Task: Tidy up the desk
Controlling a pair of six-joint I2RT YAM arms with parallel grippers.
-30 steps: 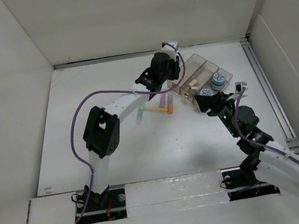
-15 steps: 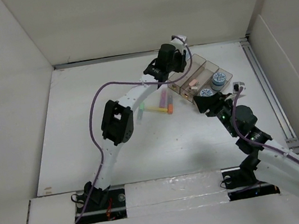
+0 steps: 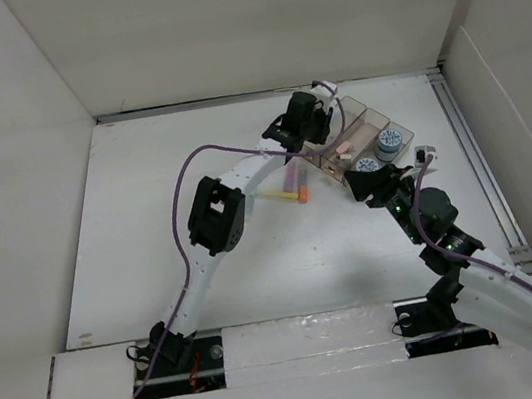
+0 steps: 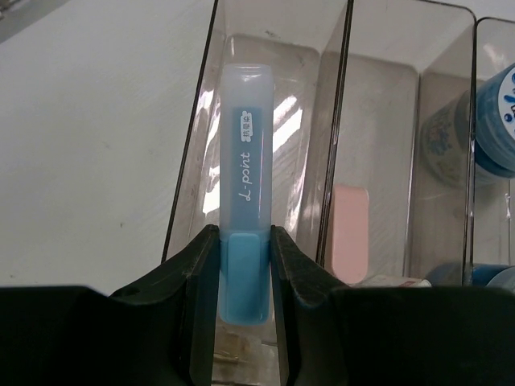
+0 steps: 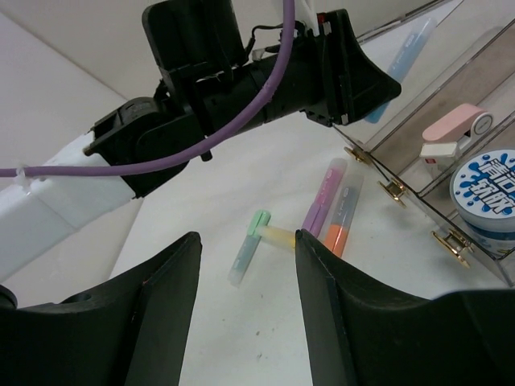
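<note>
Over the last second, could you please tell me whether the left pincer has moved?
Yes: the left pincer shifted right, toward the clear tray.

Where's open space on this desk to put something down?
The desk is bare on its left, between the wall panel and the left arm, and in the near middle, between that and the right arm. It is crowded beside the clear tray, where loose highlighters lie and the left tool holds a blue highlighter at the end compartment.
</note>
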